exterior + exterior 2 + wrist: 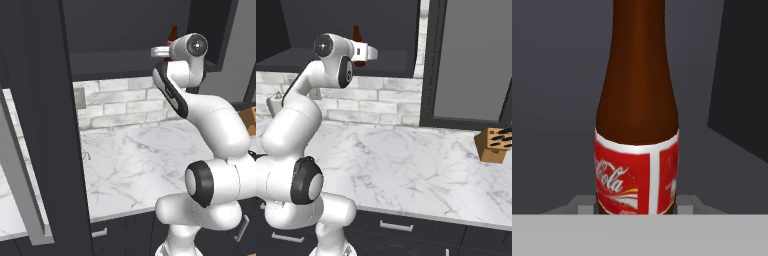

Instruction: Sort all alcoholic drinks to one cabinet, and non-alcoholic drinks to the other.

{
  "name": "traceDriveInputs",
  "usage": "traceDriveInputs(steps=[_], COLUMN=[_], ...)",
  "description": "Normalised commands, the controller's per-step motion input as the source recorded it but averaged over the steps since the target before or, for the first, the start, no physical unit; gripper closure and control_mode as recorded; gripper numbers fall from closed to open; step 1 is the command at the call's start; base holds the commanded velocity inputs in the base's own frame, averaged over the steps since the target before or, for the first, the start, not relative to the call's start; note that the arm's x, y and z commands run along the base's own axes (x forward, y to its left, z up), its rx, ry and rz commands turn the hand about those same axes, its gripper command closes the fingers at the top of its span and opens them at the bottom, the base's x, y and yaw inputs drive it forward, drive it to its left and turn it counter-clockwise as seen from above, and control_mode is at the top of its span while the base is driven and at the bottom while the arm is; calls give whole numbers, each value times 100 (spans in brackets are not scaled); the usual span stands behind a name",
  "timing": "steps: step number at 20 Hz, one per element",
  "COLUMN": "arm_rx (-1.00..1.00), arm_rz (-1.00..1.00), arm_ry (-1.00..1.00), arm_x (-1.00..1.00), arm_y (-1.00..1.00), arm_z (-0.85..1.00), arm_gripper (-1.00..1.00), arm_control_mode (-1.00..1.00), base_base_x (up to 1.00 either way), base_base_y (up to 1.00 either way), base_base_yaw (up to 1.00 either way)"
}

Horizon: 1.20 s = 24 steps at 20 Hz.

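One small brown bottle [637,125] sits upright, grasped in the hand [636,207] inside the cabinet [331,20]; lower it squarely onto the shelf [386,60] before letting go

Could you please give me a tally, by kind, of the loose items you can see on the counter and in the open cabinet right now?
Brown bottles with a red label: 1, the brown bottle in the open cabinet, held by the gripper.
Wooden knife blocks: 1, the knife block on the marble counter.
Total: 2
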Motion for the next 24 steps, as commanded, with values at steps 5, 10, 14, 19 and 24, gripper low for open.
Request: traceDriveInputs(steps=[5, 10, 14, 19, 24], arm_rx=[1, 0, 0, 0, 0], arm_rz=[-2, 0, 0, 0, 0], arm_ry=[1, 0, 1, 0, 0], arm_x=[5, 0, 0, 0, 0], arm_y=[0, 0, 0, 0, 0], arm_z=[-6, 0, 0, -1, 0], arm_gripper=[100, 100, -100, -100, -100], arm_control_mode=[-100, -100, -100, -100, -100], base_base_x=[0, 0, 0, 0, 0], base_base_y=[0, 0, 0, 0, 0], base_base_yaw=[0, 0, 0, 0, 0])
